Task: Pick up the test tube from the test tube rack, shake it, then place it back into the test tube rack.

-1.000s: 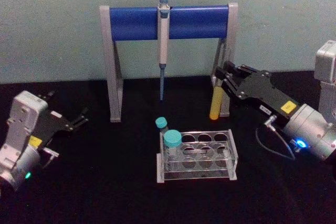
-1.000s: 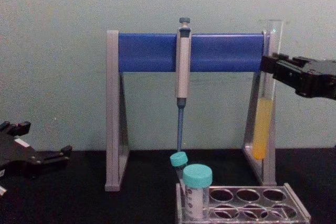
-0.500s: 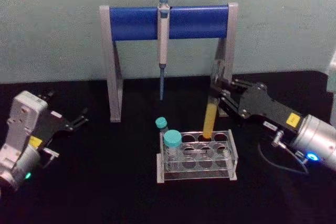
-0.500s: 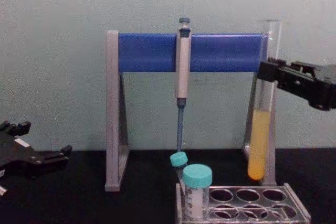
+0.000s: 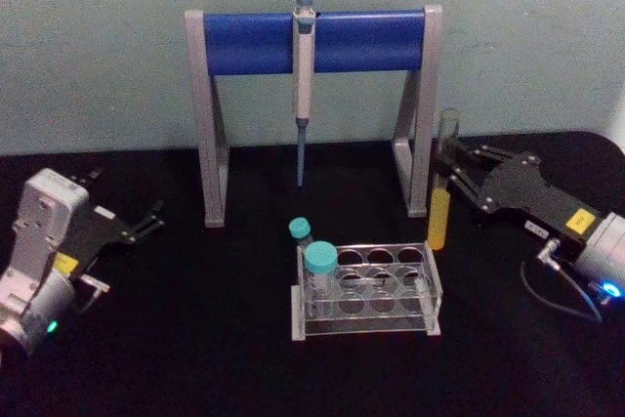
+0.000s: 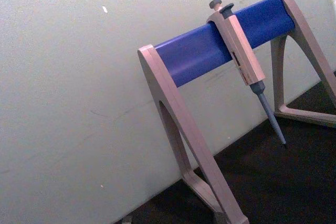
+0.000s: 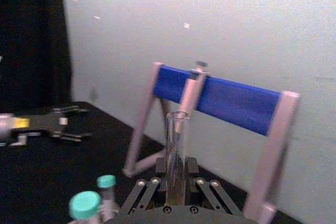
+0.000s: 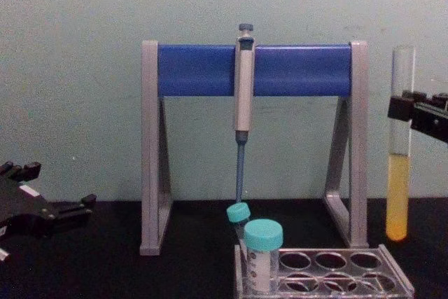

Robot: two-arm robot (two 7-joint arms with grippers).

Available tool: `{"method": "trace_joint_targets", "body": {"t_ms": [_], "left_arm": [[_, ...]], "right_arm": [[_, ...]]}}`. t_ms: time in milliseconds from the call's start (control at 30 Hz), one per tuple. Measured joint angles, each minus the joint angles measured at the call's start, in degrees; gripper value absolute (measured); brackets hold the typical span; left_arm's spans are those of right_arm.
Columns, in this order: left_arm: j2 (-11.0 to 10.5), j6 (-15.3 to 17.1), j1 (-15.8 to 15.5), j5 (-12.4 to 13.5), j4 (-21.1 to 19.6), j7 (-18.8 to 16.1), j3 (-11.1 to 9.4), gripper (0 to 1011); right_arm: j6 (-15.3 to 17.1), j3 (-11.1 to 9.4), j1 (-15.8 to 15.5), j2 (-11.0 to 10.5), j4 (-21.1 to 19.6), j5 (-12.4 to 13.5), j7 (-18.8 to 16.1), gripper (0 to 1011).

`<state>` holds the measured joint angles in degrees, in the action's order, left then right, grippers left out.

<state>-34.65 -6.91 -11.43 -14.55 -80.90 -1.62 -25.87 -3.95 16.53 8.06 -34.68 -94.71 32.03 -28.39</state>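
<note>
The test tube (image 5: 442, 194) stands upright in the air, with yellow liquid in its lower part, just beside the right back corner of the test tube rack (image 5: 361, 320) and not in any hole. The right pincer (image 5: 451, 171) grips its upper part. The left pincer (image 5: 146, 220) stays open, far left above the surface.

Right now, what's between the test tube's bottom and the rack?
Nothing. In the chest view the right gripper holds the test tube higher than the test tube rack, bare gap between.
</note>
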Motion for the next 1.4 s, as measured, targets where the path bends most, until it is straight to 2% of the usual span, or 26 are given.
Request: {"method": "trace_joint_targets", "body": {"t_ms": [33,200,333,467,567,833,1000,1400], "left_arm": [[0.0,0.0,0.0,0.0,0.0,0.0,0.0,1001],[0.0,0.0,0.0,0.0,0.0,0.0,0.0,1001],[0.0,0.0,0.0,0.0,0.0,0.0,0.0,1001],[0.0,0.0,0.0,0.0,0.0,0.0,0.0,1001],[0.0,0.0,0.0,0.0,0.0,0.0,0.0,1001],[0.0,0.0,0.0,0.0,0.0,0.0,0.0,1001],[0.0,0.0,0.0,0.0,0.0,0.0,0.0,1001],[0.0,0.0,0.0,0.0,0.0,0.0,0.0,1001]], "right_arm": [[0.0,0.0,0.0,0.0,0.0,0.0,0.0,228],[0.7,-0.5,1.0,2.5,0.3,-4.2,5.3,228],[0.3,0.0,2.2,4.4,1.2,-5.6,6.0,229],[-0.3,0.7,3.4,6.0,2.4,-5.9,4.6,228],[-0.5,1.0,3.9,6.8,3.0,-5.6,3.2,229],[-1.3,1.8,4.8,7.4,4.4,-1.8,-2.3,228],[-1.4,2.1,4.7,6.7,4.5,-0.8,-3.7,229],[-1.8,3.8,5.3,5.9,6.0,0.0,-5.3,229]]}}
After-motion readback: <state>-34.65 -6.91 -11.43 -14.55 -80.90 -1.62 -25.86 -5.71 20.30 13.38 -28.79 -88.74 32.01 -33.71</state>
